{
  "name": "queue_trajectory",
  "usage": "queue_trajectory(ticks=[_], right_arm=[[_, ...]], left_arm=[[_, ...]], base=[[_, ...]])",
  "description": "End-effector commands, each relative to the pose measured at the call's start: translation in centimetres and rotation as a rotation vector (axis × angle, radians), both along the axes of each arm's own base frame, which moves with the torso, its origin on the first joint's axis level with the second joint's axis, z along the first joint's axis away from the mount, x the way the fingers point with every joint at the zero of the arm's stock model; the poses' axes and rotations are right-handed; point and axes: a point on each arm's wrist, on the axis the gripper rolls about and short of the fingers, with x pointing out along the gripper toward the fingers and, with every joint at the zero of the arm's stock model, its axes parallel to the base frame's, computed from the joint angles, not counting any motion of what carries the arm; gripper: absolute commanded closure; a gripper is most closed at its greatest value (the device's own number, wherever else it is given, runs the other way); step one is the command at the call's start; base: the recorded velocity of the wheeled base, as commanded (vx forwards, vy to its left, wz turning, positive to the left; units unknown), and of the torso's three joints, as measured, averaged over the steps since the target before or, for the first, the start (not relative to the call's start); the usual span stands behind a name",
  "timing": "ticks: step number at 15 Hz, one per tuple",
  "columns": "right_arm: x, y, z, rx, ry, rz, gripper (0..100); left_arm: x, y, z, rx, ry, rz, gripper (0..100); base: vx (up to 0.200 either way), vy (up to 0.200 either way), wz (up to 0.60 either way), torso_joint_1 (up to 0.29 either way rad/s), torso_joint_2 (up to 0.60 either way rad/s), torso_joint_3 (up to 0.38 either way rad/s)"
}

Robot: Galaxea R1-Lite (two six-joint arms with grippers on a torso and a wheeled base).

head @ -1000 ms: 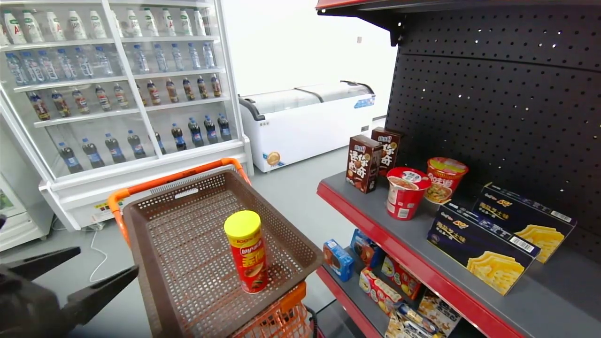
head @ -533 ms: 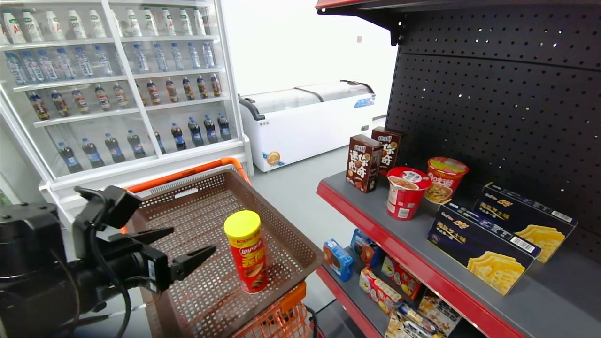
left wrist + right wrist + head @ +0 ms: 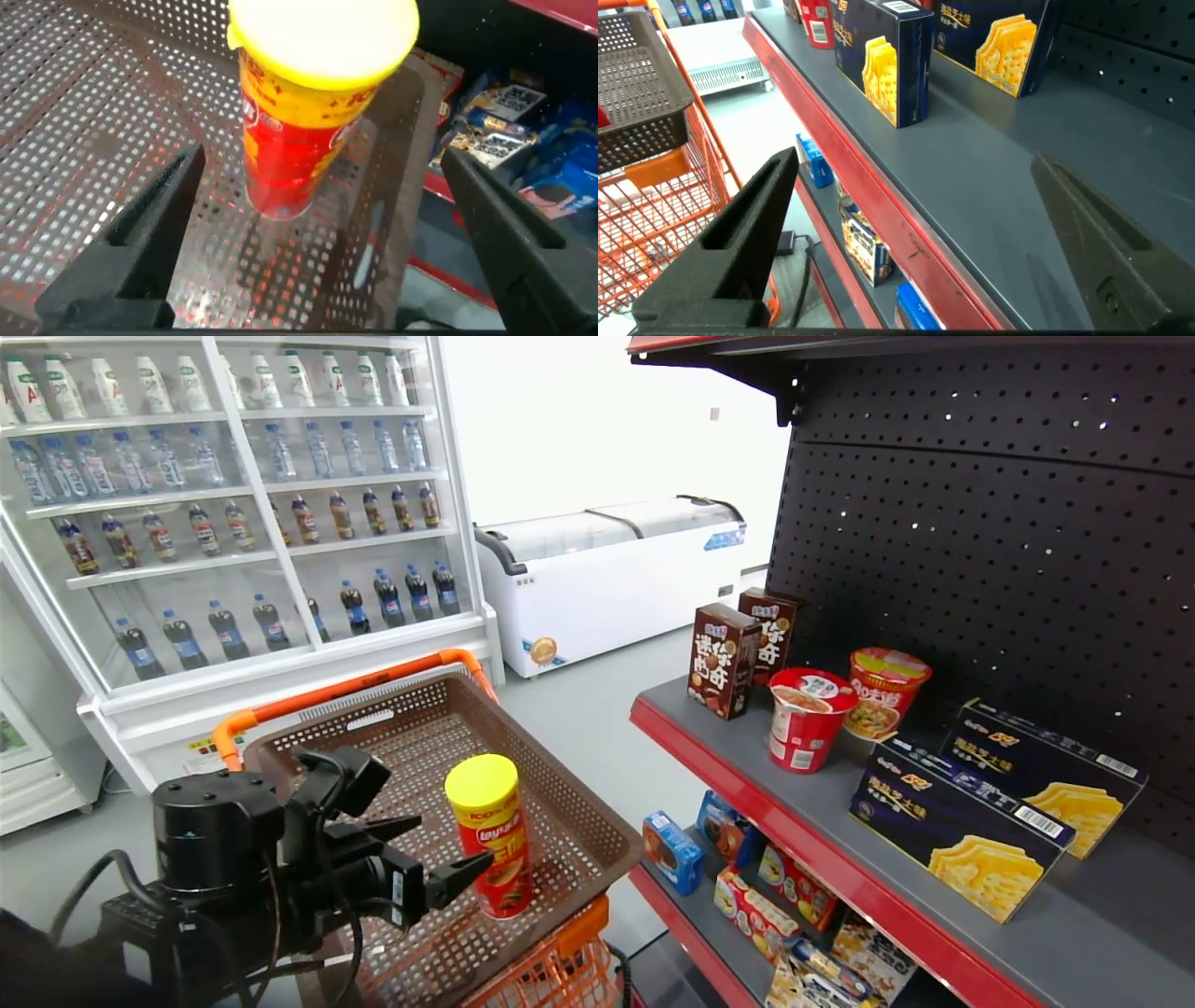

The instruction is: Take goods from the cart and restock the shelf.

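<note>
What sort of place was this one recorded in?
Probably a small supermarket or convenience store: a glass-door drinks fridge, a chest freezer, and a shopping cart beside a shelf of packaged snacks.

Looking like small self-service grocery shop. Glass-door drinks cooler (image 3: 233, 495) standing along far wall, bottles sitting in tidy rows on every level. White chest freezer (image 3: 607, 583) with glass lid sitting beside it. Retail shelf (image 3: 738, 747) with red front edge and black pegboard back (image 3: 980, 541) running along right side, carrying brown snack boxes (image 3: 724, 661), cup noodles (image 3: 805, 719) and dark blue cracker boxes (image 3: 962, 831), all facing out. More packaged snacks (image 3: 747, 887) lying on level below. Orange shopping cart (image 3: 345, 693) with brown basket (image 3: 569, 784) standing in aisle, red chips can (image 3: 495, 840) standing inside.
</note>
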Motion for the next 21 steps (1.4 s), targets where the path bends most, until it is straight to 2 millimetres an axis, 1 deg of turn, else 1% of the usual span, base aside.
queue_trajectory(ticks=[1,2,3,4,5,6,7,9,14,18,20,21], right_arm=[[0.0,0.0,0.0,0.000,0.000,0.002,0],[0.0,0.0,0.0,0.000,0.000,0.000,0],[0.0,0.0,0.0,0.000,0.000,-0.001,0],[0.0,0.0,0.0,0.000,0.000,0.002,0],[0.0,0.0,0.0,0.000,0.000,0.000,0],[0.0,0.0,0.0,0.000,0.000,0.000,0],[0.0,0.0,0.0,0.000,0.000,0.000,0],[0.0,0.0,0.0,0.000,0.000,0.000,0],[0.0,0.0,0.0,0.000,0.000,0.002,0],[0.0,0.0,0.0,0.000,0.000,0.000,0],[0.0,0.0,0.0,0.000,0.000,0.000,0],[0.0,0.0,0.0,0.000,0.000,0.000,0]], left_arm=[[1.4,-0.5,-2.7,0.016,0.051,-0.006,0],[1.9,-0.8,-3.3,0.013,0.035,-0.011,0],[2.3,-1.7,-4.1,0.008,0.012,-0.034,0],[2.5,-2.0,-4.7,0.008,0.014,-0.043,0],[2.6,-2.0,-4.8,0.006,0.008,-0.046,0],[3.4,-2.8,-5.0,-0.007,-0.033,-0.061,0],[3.4,-2.8,-5.0,-0.007,-0.033,-0.061,0],[5.3,-3.3,-5.6,-0.013,-0.068,-0.052,0],[6.8,-3.5,-7.1,0.029,-0.080,-0.056,0],[7.5,-3.7,-7.0,0.029,-0.096,-0.054,0],[7.2,-3.5,-6.8,0.039,-0.089,-0.028,0],[6.7,-3.5,-4.8,0.028,-0.141,-0.007,0]], base=[[0.000,0.000,0.00,0.000,0.00,0.000],[0.000,0.000,0.00,0.000,0.00,0.000],[0.000,0.000,0.00,0.000,0.00,0.000],[0.000,0.000,0.00,0.000,0.00,0.000],[0.000,0.000,0.00,0.000,0.00,0.000],[0.000,0.000,0.00,0.000,0.00,0.000],[0.000,0.000,0.00,0.000,0.00,0.000],[0.000,0.000,0.00,0.000,0.00,0.000],[0.000,0.000,0.00,0.000,0.00,0.000],[0.000,0.000,0.00,0.000,0.00,0.000],[0.000,0.000,0.00,0.000,0.00,0.000],[0.000,0.000,0.00,0.000,0.00,0.000]])
